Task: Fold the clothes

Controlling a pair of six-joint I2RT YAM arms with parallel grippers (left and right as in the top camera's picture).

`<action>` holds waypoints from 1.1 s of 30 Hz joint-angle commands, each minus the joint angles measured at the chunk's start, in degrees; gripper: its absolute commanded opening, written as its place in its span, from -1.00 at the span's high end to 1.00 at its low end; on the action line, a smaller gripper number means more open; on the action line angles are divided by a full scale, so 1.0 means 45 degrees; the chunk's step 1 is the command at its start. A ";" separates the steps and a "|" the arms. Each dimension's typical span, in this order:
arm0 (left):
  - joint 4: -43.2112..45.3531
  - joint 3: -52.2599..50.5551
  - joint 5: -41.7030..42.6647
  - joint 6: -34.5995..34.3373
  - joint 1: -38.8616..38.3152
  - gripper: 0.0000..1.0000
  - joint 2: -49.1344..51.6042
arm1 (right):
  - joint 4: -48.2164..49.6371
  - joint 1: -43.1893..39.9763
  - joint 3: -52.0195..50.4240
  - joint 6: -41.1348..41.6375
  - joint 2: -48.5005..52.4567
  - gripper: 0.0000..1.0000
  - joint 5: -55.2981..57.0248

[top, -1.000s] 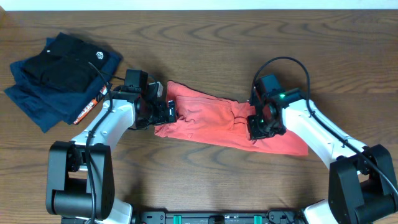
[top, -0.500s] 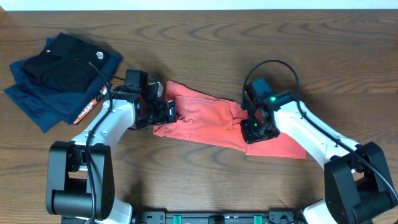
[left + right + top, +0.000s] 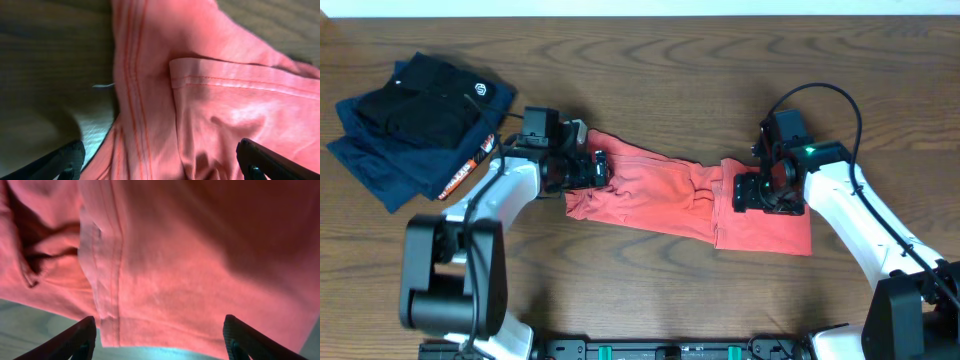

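Observation:
The clothes are a coral-red T-shirt (image 3: 660,195) lying crumpled in a long band across the middle of the table, with a flatter folded flap at its right end. My left gripper (image 3: 595,170) hovers over the shirt's left end, open; in the left wrist view its fingertips (image 3: 65,160) straddle stitched hems of the red fabric (image 3: 225,100) without pinching it. My right gripper (image 3: 760,192) is over the right flap, also open; the right wrist view shows its gripper (image 3: 165,345) wide apart above the red cloth (image 3: 190,255) and its hemmed edge.
A folded pile of navy and black garments (image 3: 415,115) with a white round logo lies at the far left. An orange-and-white tag (image 3: 470,165) lies at the edge of the pile. Bare wooden table (image 3: 650,70) stretches behind the shirt and in front of it.
The right gripper was shut on the shirt; it has opened, let the cloth go and moved to the right. The left gripper stays open and has shifted slightly right.

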 commanded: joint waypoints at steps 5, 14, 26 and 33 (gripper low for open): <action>-0.0136 0.0078 0.1846 0.0262 -0.0631 -0.85 0.1370 | -0.0141 -0.0165 0.0146 0.0175 -0.0078 -0.54 0.0097; -0.0729 0.0199 0.1355 0.0253 -0.0787 0.88 0.1141 | -0.0180 -0.0369 0.0146 0.0277 -0.0078 -0.53 0.0869; -0.5814 0.4498 -0.4580 -0.0029 0.2273 0.88 -0.0015 | -0.0180 -0.1933 0.0146 -0.0257 -0.0078 -0.52 0.1477; -0.8330 0.6533 -0.2793 -0.0083 0.1166 0.88 -0.0092 | -0.0175 -0.2011 0.0146 -0.0350 -0.0078 -0.52 0.1481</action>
